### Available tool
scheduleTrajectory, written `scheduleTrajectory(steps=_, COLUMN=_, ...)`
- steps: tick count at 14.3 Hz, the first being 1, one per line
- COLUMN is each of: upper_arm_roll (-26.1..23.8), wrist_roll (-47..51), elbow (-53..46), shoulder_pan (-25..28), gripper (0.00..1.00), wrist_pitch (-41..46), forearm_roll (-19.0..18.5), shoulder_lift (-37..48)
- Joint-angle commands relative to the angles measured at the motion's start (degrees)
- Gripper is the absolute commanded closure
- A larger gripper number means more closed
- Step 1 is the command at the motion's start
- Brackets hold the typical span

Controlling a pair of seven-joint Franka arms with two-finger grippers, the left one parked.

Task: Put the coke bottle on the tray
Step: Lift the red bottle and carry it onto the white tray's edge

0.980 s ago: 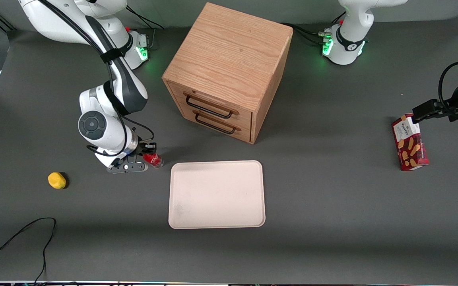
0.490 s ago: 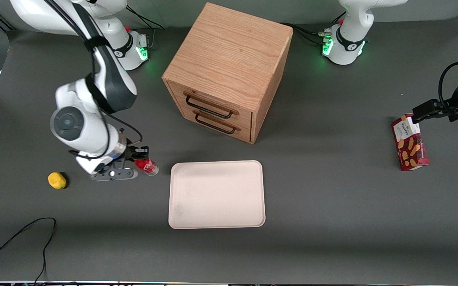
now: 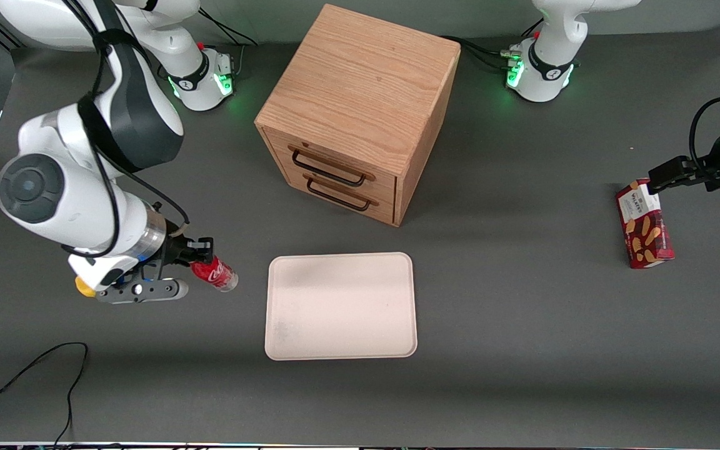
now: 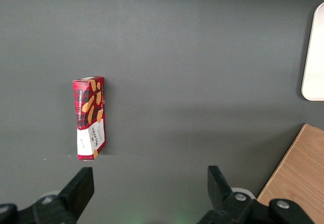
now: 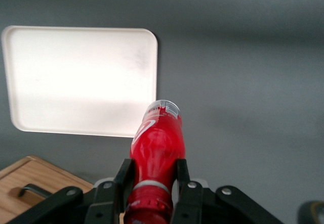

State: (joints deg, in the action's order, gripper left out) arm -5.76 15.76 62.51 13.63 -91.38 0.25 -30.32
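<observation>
My right gripper point(image 3: 200, 261) is shut on the neck of the coke bottle point(image 3: 214, 273), a tiny red bottle with white script and a clear base. The bottle hangs tilted above the table, its base pointing toward the tray point(image 3: 340, 305). That tray is a large cream-white rectangle with a low rim, lying flat in front of the wooden cabinet, and nothing sits on it. In the right wrist view the black fingers point(image 5: 124, 177) clamp the coke bottle point(image 5: 158, 145) on both sides, with the tray point(image 5: 81, 77) at the upper left past its base.
A wooden two-drawer cabinet point(image 3: 357, 109) stands farther from the front camera than the tray. A yellow lump point(image 3: 84, 287) peeks out under the working arm's wrist. A red biscuit box point(image 3: 644, 225) lies toward the parked arm's end. A black cable point(image 3: 41, 369) curls near the front edge.
The right arm has lifted the coke bottle off the table and risen toward the front camera, drifting away from the tray's side. The wrist now covers most of the yellow lump.
</observation>
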Motion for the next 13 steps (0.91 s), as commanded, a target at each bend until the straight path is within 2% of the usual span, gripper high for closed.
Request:
scheduleTrajectory(steps=1, upper_arm_roll=-2.4, wrist_roll=-0.6, elbow=-16.7, shoulder_pan=-0.3, gripper=1.00, wrist_pitch=4.8, forearm_roll=-0.5, shoulder_lift=-10.4)
scheduleTrajectory(steps=8, upper_arm_roll=-2.6, wrist_roll=-0.6, elbow=-17.0, shoulder_pan=0.2, gripper=1.00, wrist_pitch=-8.4, forearm_roll=-0.6, shoulder_lift=-17.8)
scheduleTrajectory(steps=13, upper_arm_roll=-3.1, wrist_roll=-0.6, elbow=-16.7, shoulder_pan=1.2, gripper=1.00, wrist_pitch=-15.5, forearm_roll=-2.3, shoulder_lift=-24.1)
